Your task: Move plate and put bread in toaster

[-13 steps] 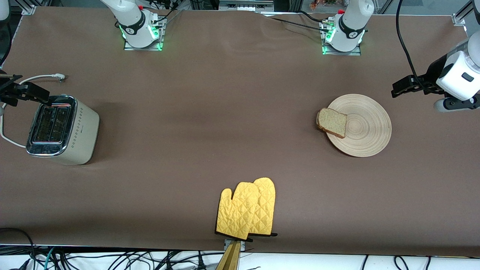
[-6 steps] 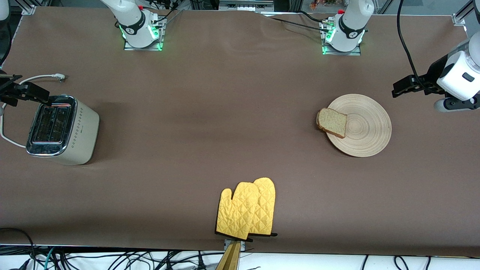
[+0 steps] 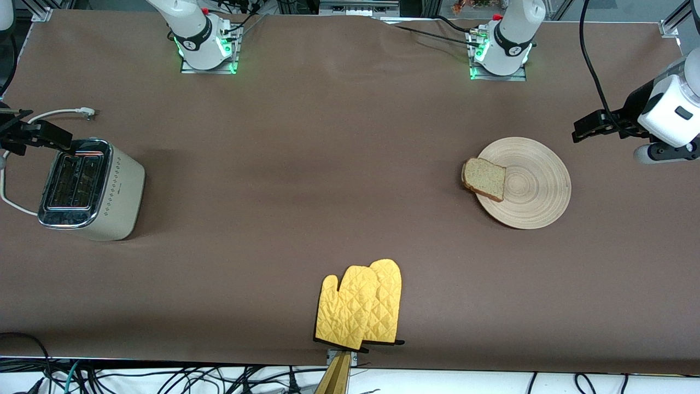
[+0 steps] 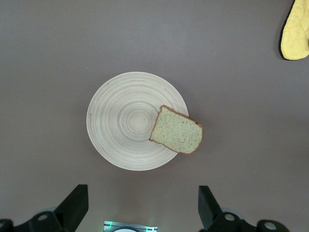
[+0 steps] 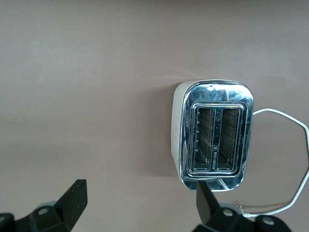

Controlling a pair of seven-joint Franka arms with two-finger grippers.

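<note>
Bread point(image 3: 484, 178) overhung the plate point(image 3: 533, 186) rim, frame right; toaster point(image 3: 90, 190) sat frame left. Your left gripper point(image 4: 140, 212) and right gripper point(image 5: 137, 212) hung spread wide, empty. Shifting the plate could tip the slice off.

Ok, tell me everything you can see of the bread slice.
The light brown, speckled bread slice with a darker crust is roughly square, with one edge gently rounded. It lies flat and whole on the round pale wooden plate with ring grain, at the plate's edge toward the right arm's end of the table, one whole side overhanging the rim above the brown tablecloth. Only the plate touches it. The left claw hangs open above, holding nothing.
</note>
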